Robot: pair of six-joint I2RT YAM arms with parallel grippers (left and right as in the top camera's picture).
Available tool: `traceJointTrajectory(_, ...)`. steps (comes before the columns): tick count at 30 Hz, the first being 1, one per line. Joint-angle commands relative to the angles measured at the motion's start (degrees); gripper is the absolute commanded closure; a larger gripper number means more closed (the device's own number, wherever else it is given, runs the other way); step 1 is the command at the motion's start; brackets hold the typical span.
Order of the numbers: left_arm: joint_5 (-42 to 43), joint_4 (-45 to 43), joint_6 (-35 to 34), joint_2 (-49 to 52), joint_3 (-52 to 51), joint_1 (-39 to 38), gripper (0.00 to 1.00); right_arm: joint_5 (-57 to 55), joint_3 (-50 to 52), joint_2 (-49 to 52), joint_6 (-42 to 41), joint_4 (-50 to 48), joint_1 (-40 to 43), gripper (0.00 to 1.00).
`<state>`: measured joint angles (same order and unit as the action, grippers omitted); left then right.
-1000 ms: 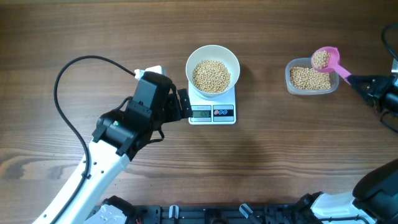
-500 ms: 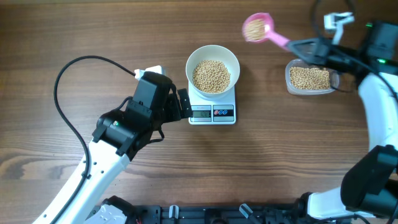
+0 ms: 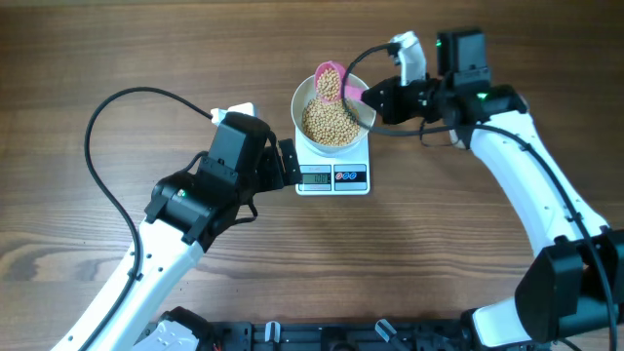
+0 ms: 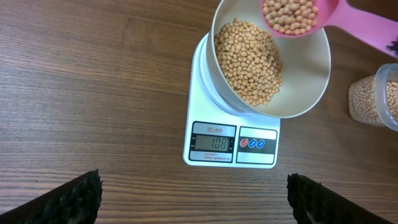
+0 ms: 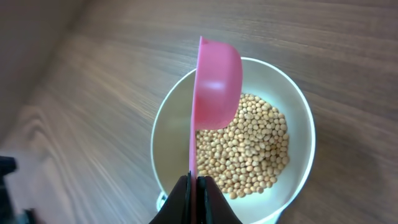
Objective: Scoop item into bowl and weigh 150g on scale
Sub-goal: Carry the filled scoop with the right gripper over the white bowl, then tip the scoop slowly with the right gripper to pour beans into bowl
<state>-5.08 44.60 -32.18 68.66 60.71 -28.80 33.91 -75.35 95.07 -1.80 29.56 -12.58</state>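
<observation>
Right wrist view: right gripper [image 5: 198, 182] fingers pressed together on the thin handle of a pink scoop [image 5: 214, 87]. The handle runs straight out from the fingers, and the cup at its far end hangs over the white bowl [image 5: 305, 124]. The bowl sits directly below and ahead of the gripper, with beans [image 5: 249, 149] covering its bottom. The left wrist view shows the cup loaded with beans and not yet tipped, above the part of the bowl away from the display. The scoop's long axis lies right to left across the table, so the pour looks like a roll about that handle line. The cup is already inside the rim's outline, and nothing stands between it and the pile. The bowl rests on the scale [image 4: 202, 87], whose display [image 4: 212, 142] seems to read 108, so it's short of target and more is needed. Spill risk is at the far rim if the cup is tipped fast. The left gripper [image 4: 193, 183] has its fingers wide apart with nothing in them, parked just beside the display edge and clear of the pour. The right arm is the nearer one and does the work. A clear container [image 4: 373, 99] with spare beans stands off to the right. A black cable [image 3: 97, 127] loops far left, out of the way.
</observation>
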Motion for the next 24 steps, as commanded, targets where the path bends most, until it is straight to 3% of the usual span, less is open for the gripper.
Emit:
traceJointTrajectory(1, -0.57, -0.11, 0.46, -0.42, 0.04, 0.26, 0.0, -7.19, -0.28, 0.39, 6.58, 0.04, -1.64, 0.96)
traceJointTrajectory(7, -0.57, -0.11, 0.48, -0.42, 0.04, 0.26, 0.0, -13.77, -0.28, 0.39, 13.73, 0.81, -2.05, 0.96)
traceJointTrajectory(10, -0.57, -0.11, 0.46, -0.42, 0.04, 0.26, 0.0, -15.37, -0.28, 0.33, 21.38, 2.32, -2.43, 0.96)
traceJointTrajectory(18, -0.57, -0.11, 0.48, -0.42, 0.04, 0.26, 0.0, -17.31, -0.44, -4.87, 21.05, 1.86, -2.99, 0.96)
traceJointTrajectory(24, -0.57, -0.11, 0.48, -0.42, 0.04, 0.26, 0.0, -11.54, -0.44, -5.7, 19.56, 4.76, -3.02, 0.96)
